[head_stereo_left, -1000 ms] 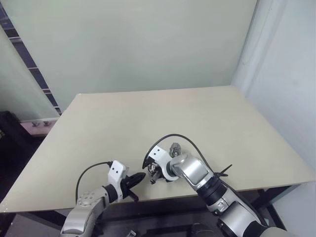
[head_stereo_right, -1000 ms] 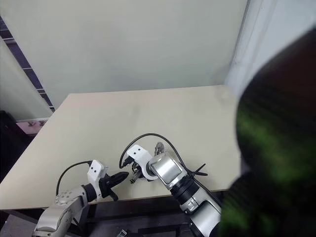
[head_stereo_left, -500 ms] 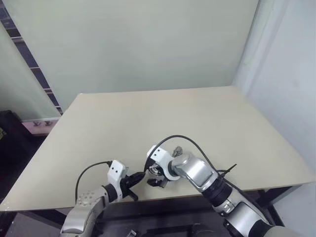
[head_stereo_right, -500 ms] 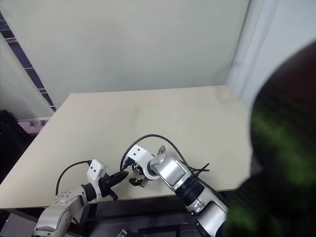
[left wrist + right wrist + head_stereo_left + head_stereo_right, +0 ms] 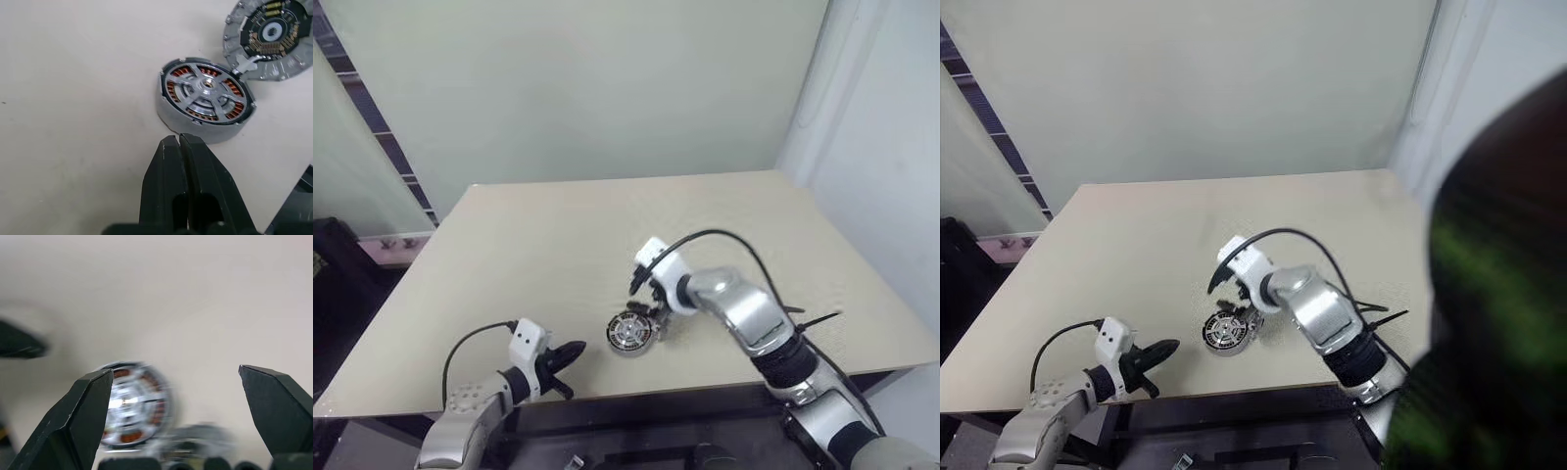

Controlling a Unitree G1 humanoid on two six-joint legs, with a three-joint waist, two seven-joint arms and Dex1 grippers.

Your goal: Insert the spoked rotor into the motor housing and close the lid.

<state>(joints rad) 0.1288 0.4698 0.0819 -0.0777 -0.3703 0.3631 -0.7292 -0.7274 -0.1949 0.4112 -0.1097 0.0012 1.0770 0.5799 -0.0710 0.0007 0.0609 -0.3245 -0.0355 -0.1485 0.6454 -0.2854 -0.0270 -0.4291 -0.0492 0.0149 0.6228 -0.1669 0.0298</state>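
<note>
A: Status of rotor insertion?

B: Apparently complete. The spoked rotor sits inside the motor housing at the bench's near edge.

A: And the lid?

B: Not fitted; the lid lies touching the housing's right side.

A: Tool states?

B: Left tool pinched together, empty, just left of the housing. Right tool spread wide, empty, above the housing.

Shiny metal spoked rotor; seemingly matt, smooth table.

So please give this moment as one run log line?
spoked rotor: seated in motor housing | lid: off, beside housing | left gripper: shut, empty | right gripper: open, above housing
</note>
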